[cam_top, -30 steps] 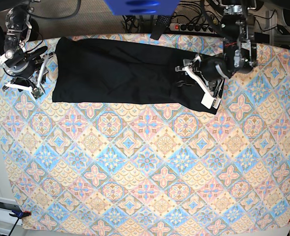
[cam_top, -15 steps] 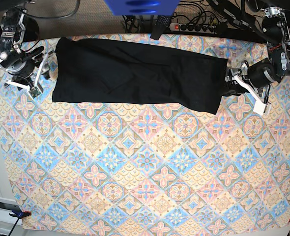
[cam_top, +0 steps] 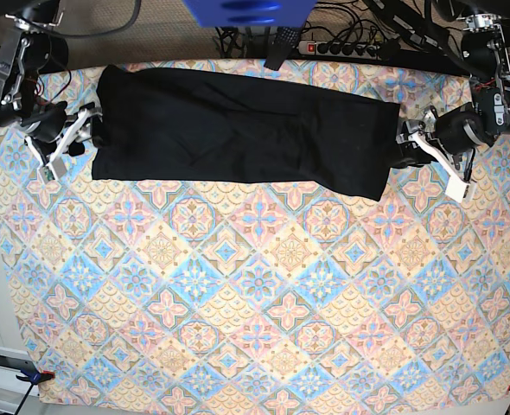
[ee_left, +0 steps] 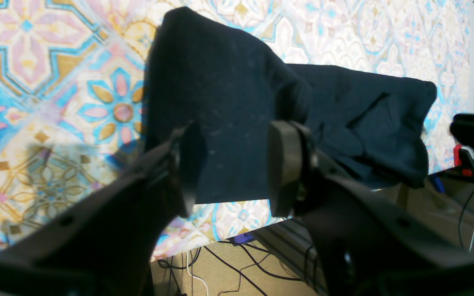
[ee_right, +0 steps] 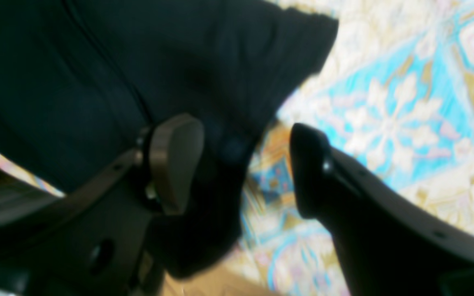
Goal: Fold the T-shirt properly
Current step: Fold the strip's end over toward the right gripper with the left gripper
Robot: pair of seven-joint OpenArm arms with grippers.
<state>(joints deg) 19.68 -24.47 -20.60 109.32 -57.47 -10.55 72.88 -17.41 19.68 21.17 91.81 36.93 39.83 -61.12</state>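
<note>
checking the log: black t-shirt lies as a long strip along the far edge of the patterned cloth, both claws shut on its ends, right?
Not quite. The T-shirt does lie so, but the left claw and right claw are open, as both wrist views show.

I see the T-shirt lying as a long flat band across the far part of the desk, and all the near part, covered by the patterned tablecloth, is open for passing. My left tool stands with jaws apart just beside the right end of the cloth, and my right tool, also parted, is at the left end. Behind the far edge, the cables and a dark frame leave little room. The tools themselves block both short ends.
</note>
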